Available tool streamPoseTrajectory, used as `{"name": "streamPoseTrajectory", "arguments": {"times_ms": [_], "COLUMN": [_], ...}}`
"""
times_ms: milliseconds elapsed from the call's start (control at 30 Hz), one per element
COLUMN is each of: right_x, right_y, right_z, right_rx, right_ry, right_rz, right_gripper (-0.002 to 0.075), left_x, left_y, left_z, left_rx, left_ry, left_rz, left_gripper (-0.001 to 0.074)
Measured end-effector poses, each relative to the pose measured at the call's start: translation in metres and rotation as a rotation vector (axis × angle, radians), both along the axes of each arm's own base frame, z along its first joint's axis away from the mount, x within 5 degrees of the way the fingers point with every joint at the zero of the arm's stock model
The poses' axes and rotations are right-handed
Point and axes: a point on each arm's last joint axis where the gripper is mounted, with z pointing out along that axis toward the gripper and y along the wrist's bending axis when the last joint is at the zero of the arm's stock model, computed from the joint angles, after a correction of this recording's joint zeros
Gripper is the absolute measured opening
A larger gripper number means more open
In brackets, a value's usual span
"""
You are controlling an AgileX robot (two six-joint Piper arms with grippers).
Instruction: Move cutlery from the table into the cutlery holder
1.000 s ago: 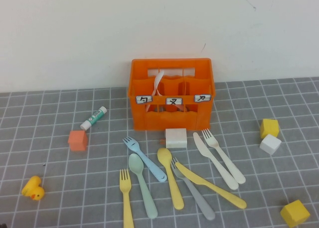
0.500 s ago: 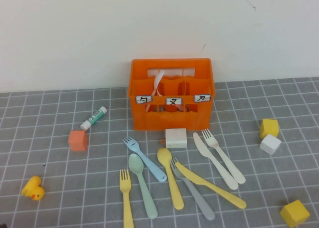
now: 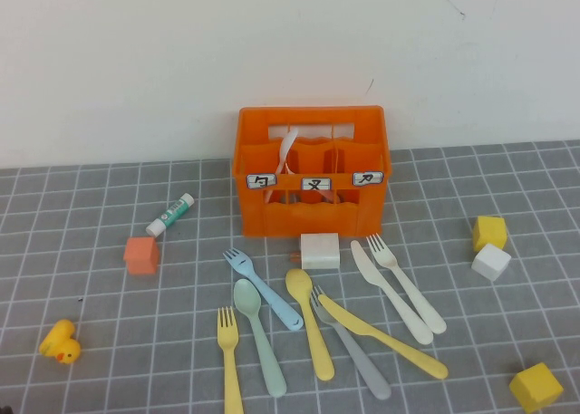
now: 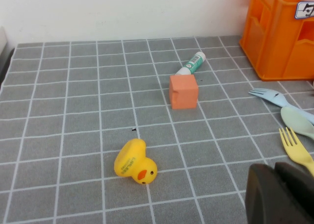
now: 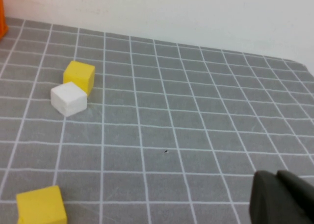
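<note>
Nothing had shifted over the last second on the grey gridded worktop (image 3: pixel 91 341) below the plain white wall (image 3: pixel 181 52): the orange cutlery holder (image 3: pixel 313 169) stood against the wall with one pale piece already upright inside, and eight pastel pieces of cutlery (image 3: pixel 317 323) lay fanned just in front of it, so the task looked barely begun. Neither arm reached into the high view; the left claw (image 4: pixel 279 194) sat low near the yellow fork (image 4: pixel 297 145) and the right claw (image 5: pixel 282 197) hung over bare tiles well away from the cutlery, and both were shut and empty.
</note>
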Motion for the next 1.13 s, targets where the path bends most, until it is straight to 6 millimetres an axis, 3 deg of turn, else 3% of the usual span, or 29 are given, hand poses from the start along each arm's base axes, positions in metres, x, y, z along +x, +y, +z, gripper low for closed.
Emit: {"name": "streamPoseTrajectory", "arguments": {"times_ms": [1133], "right_x": [-0.0004], "right_y": [-0.0017], "right_z": [-0.0001], "right_rx": [0.020], "right_ry": [-0.001], "right_rz": [-0.040], "right_gripper": [0.0000], "left_x": [0.0000], "left_y": [0.0000], "left_z": [0.0000], "left_rx": [-0.002], "left_ry": [0.000], "left_rz": [0.001], "left_gripper": [-0.0001]}}
